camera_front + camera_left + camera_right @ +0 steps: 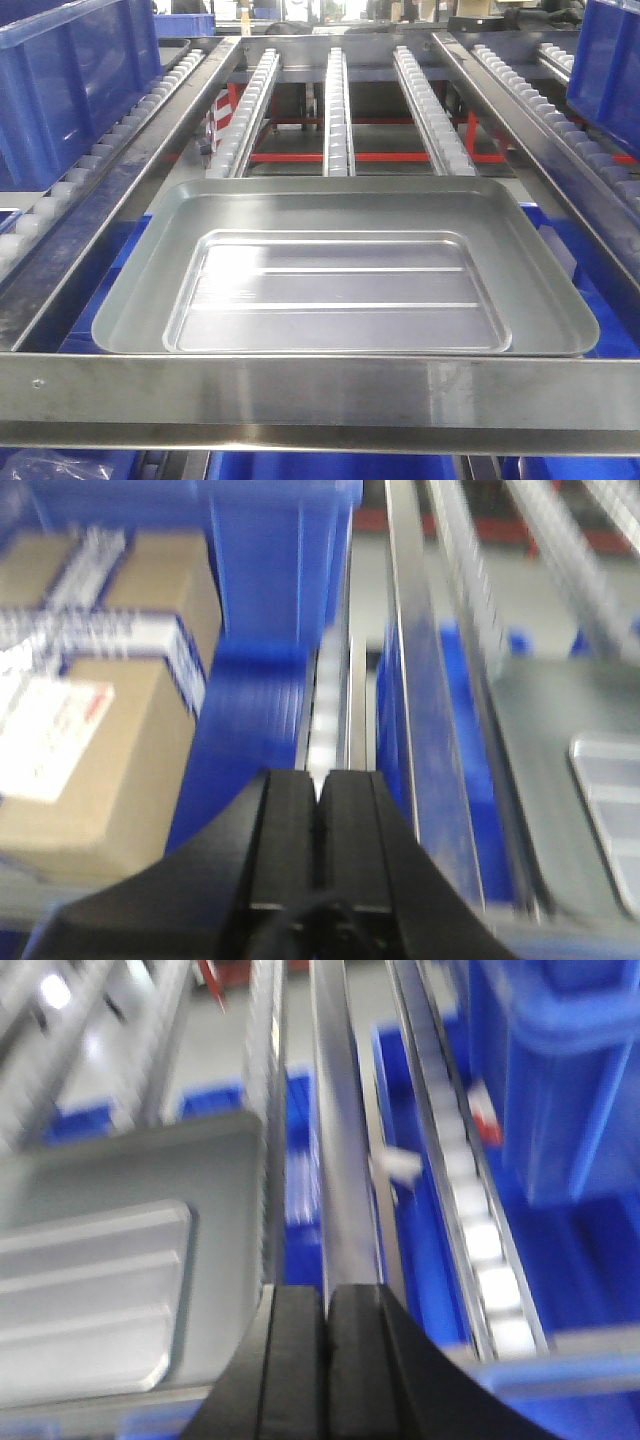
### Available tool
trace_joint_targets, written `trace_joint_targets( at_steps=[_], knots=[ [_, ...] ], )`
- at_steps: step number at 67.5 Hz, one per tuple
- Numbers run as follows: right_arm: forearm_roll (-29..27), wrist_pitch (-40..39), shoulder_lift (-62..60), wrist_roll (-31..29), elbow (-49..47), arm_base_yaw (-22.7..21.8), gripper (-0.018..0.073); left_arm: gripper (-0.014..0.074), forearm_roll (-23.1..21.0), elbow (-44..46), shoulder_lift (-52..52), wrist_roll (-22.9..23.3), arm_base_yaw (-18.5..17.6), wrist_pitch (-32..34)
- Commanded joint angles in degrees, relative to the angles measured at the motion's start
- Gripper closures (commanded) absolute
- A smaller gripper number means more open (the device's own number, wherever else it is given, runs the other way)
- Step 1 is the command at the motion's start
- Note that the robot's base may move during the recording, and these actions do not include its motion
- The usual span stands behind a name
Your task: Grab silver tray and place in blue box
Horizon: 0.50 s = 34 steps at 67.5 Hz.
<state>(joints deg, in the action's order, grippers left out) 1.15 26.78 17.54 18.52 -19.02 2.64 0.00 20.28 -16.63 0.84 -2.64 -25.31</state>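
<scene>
The silver tray [340, 290], shallow with two lengthwise ribs, lies on the rack. A blue box [70, 80] stands on the left roller lane, behind and to the left of the tray. Neither gripper shows in the front view. My left gripper [320, 775] is shut and empty, left of the rack rail, with the tray [610, 800] far to its right. Shut with nothing in it, my right gripper [327, 1290] hangs over the right rail, and the tray [80, 1290] lies to its left.
A second blue crate [610, 60] sits on the right roller lane. Roller rails [336, 110] run back from the tray. A steel crossbar [320, 395] fronts the rack, with blue bins [330, 465] beneath. Cardboard boxes [90, 750] stand left of the rack.
</scene>
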Motion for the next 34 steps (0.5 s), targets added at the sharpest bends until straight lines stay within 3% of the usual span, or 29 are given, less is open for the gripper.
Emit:
trace_joint_targets(
  at_steps=[1,8,19,34],
  knots=[
    [0.07,1.09,7.60,-0.46,-5.30,-0.23,0.0510,0.0688,-0.45,6.36,-6.82,-0.02,-0.39,-3.76],
    [0.07,6.39,17.00,-2.56,-7.40,-0.23,0.0510,0.0688,-0.45,10.93,-15.12,-0.02,-0.39,-12.20],
    [-1.15,9.26,26.72,-2.12,-7.42,-0.23,0.0510,0.0688,-3.37,11.56,-23.62,-0.02,-0.39,-14.64],
    [-1.70,4.68,32.93,-2.12,-7.42,-0.23,0.0510,0.0688,-12.57,11.56,-29.45,-0.02,-0.39,-9.74]
  ],
)
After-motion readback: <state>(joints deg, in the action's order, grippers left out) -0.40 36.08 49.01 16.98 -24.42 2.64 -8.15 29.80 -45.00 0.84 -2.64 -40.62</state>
